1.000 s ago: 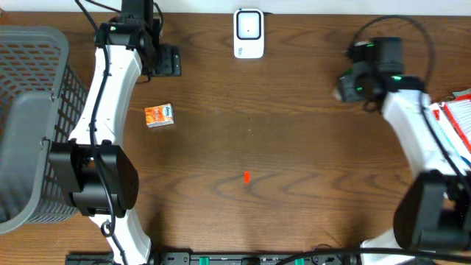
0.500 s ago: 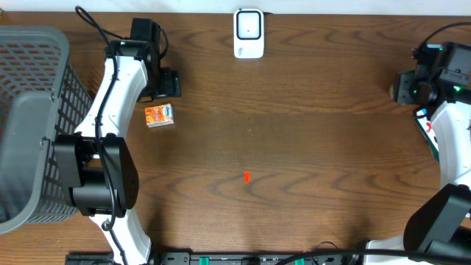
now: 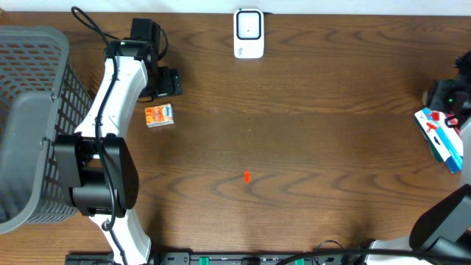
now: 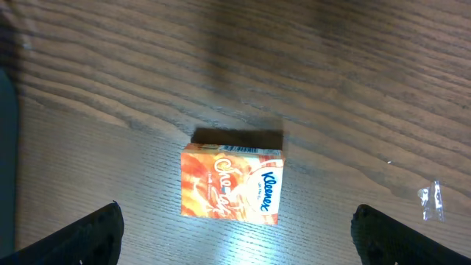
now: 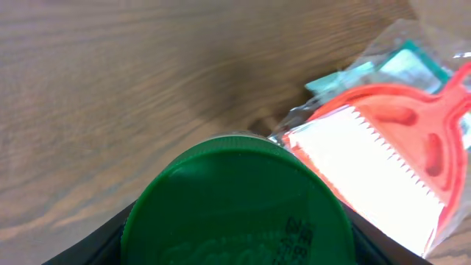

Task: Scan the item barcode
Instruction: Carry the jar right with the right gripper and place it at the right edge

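The small orange cardboard tissue pack [image 4: 232,186] is framed below the wide-open, empty left tool [image 4: 235,228]; descent and closing are required

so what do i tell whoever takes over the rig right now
Left gripper: open, just above the tissue pack, not touching it. The pack lies flat on the table, left of centre.
Right gripper: shut on a green-lidded container, at the far right edge by a packaged red brush.
Scanner: top centre of the table, nothing in front of it.
Done: nothing shows a scan has happened.
Left: probably grasp the tissue pack and hold its barcode to the scanner; the basket on the left may be where items go afterwards.
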`<state>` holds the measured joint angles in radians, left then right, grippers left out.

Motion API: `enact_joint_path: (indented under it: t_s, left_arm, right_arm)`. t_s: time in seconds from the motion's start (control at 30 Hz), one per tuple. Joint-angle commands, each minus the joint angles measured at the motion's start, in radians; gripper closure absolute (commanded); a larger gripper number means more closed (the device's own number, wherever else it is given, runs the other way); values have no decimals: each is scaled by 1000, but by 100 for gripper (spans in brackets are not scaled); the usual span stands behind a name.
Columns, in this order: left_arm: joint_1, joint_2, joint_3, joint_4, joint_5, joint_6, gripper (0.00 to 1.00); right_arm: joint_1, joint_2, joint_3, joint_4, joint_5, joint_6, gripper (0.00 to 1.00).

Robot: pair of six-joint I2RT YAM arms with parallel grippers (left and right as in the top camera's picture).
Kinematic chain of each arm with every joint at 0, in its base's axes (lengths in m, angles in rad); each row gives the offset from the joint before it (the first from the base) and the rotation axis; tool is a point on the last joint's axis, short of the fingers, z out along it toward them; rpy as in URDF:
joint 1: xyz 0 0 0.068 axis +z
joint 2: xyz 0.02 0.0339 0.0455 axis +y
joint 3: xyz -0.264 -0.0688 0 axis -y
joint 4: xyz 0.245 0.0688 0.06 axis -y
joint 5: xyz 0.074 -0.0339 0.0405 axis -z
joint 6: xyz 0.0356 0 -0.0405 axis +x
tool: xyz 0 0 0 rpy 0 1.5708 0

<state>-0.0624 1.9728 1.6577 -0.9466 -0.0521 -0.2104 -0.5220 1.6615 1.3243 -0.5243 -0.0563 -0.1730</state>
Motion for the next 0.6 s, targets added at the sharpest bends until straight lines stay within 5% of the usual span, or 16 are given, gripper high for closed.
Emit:
enact_joint_path:
  t_s: [0.0,0.57]
  left_arm:
    - [-3,-3,-18,-6,-11,-13,2]
    - [-3,-3,-105,-13,-12,-37,2]
  right_arm:
    - [-25,-5,3,38,-77,12,48]
    - [27,221,3,449,-133,149,40]
